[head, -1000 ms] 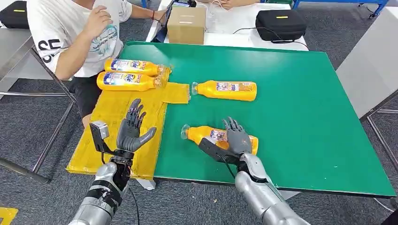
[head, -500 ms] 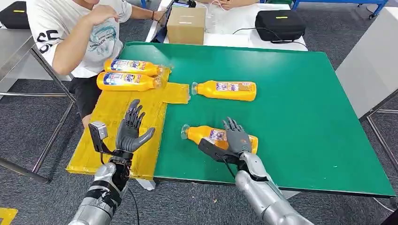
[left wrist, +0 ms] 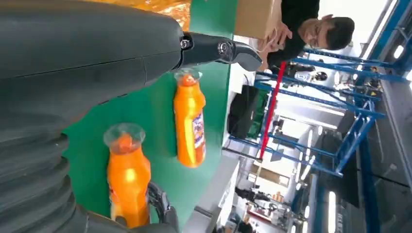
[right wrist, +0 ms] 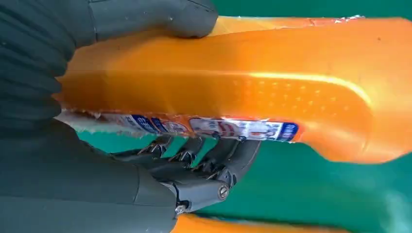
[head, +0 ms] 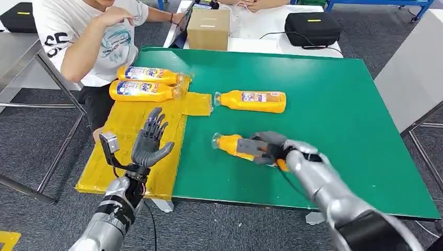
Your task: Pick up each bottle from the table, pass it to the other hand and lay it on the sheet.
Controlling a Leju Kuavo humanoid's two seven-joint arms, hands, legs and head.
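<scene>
My right hand (head: 267,146) grips the near orange bottle (head: 230,144) around its body over the green table (head: 339,115). The bottle's cap end points toward the yellow sheet (head: 120,157). In the right wrist view the thumb lies over the bottle (right wrist: 233,82) and the fingers (right wrist: 209,165) curl under it. A second orange bottle (head: 251,101) lies farther back on the table. Two more bottles (head: 149,75) (head: 141,90) lie at the sheet's far end. My left hand (head: 150,144) hovers open above the sheet, palm facing sideways, holding nothing. The left wrist view shows the held bottle (left wrist: 127,184) and the far one (left wrist: 189,121).
A person in a white T-shirt (head: 89,36) sits at the table's far left corner, close to the sheet's far end. A cardboard box (head: 208,27) and a black case (head: 312,26) stand on a white table behind. The green table's right half is bare.
My right hand has turned and closed around the near bottle, which has shifted slightly right and away from me. The left hand has barely moved.
</scene>
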